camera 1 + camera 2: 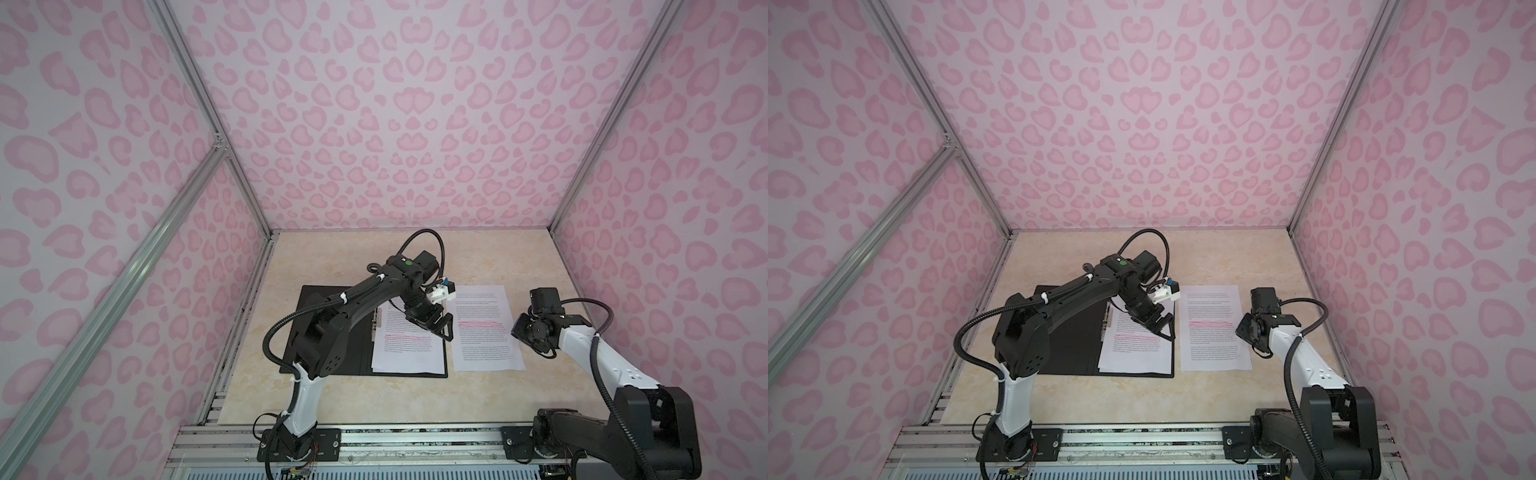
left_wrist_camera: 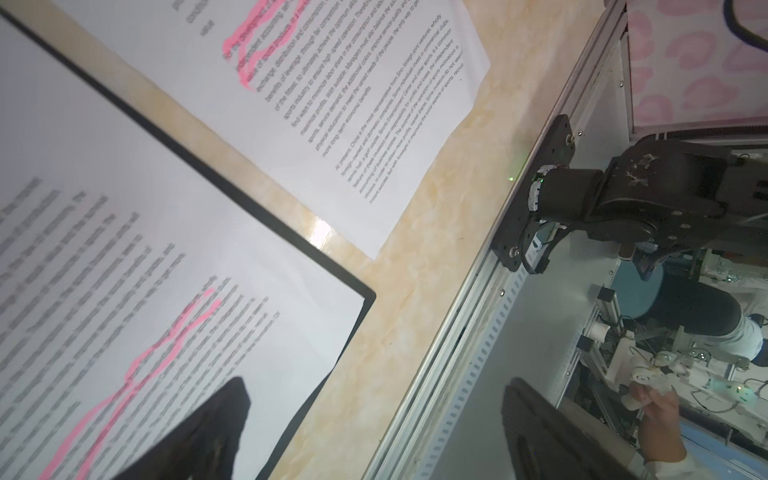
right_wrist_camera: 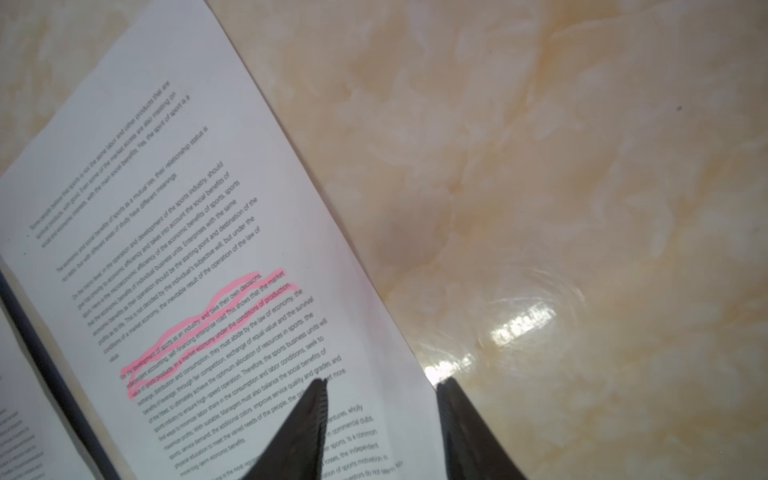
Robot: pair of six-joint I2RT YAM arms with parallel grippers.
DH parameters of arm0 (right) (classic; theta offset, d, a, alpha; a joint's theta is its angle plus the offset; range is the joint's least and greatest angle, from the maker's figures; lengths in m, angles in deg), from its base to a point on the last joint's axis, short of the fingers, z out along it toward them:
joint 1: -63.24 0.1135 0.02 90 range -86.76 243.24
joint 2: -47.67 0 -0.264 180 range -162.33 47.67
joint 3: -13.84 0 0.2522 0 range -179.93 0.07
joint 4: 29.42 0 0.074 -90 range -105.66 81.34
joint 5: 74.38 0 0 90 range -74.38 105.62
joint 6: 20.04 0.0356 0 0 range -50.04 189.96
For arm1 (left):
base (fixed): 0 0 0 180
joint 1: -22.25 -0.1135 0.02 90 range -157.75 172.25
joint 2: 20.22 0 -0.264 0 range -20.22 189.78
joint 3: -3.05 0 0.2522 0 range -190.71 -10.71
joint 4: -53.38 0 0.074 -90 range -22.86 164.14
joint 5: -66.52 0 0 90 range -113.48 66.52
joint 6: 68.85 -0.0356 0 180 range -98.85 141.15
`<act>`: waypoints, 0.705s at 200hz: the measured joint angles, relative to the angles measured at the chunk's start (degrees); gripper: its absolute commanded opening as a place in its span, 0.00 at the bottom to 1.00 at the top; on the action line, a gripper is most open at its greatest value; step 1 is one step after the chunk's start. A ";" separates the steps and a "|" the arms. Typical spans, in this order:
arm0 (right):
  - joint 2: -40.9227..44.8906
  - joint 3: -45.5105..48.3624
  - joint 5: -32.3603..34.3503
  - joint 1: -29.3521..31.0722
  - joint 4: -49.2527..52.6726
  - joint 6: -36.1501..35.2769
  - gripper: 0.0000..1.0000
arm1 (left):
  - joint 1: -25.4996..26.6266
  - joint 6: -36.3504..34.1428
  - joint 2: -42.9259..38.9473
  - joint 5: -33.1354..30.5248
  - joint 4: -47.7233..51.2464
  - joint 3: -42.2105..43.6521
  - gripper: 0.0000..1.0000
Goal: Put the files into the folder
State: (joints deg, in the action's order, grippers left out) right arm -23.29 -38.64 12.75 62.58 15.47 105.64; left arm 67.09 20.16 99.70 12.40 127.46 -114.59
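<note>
The folder (image 1: 353,353) lies open on the table left of centre, black inside up, its metal spine clip (image 1: 376,324) down the middle. One of the files (image 1: 409,353) rests on its right half. A second printed sheet (image 1: 484,345) with pink highlighting lies flat on the table just right of the folder. My left gripper (image 2: 376,382) hovers wide open over the folder's right edge, holding nothing. My right gripper (image 3: 383,382) is open and straddles the loose sheet's (image 3: 208,208) right edge, one finger over paper and one over the table.
Pink patterned walls close in the beige marbled table (image 1: 332,266) on three sides. An aluminium rail (image 1: 415,436) with both arm bases runs along the front edge. Beyond the rail, the left wrist view shows a person's hand (image 2: 656,411).
</note>
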 measured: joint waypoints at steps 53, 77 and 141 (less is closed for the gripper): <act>-4.92 -0.92 -3.82 -5.81 -0.79 -2.40 0.48 | 4.39 7.93 13.25 -3.10 -0.68 -13.51 0.98; -6.21 -0.94 -6.10 -8.00 -1.75 -3.61 0.48 | 5.07 10.62 17.25 -4.90 -0.70 -18.21 0.98; -10.36 -1.70 -11.76 -12.26 -4.63 -6.36 0.48 | 5.18 15.61 20.94 -10.71 -0.13 -21.05 0.98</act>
State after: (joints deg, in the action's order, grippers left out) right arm -33.65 -40.35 0.99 50.31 10.84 99.28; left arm 72.27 35.76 120.63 1.69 127.33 -135.64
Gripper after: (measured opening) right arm 0.482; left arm 0.981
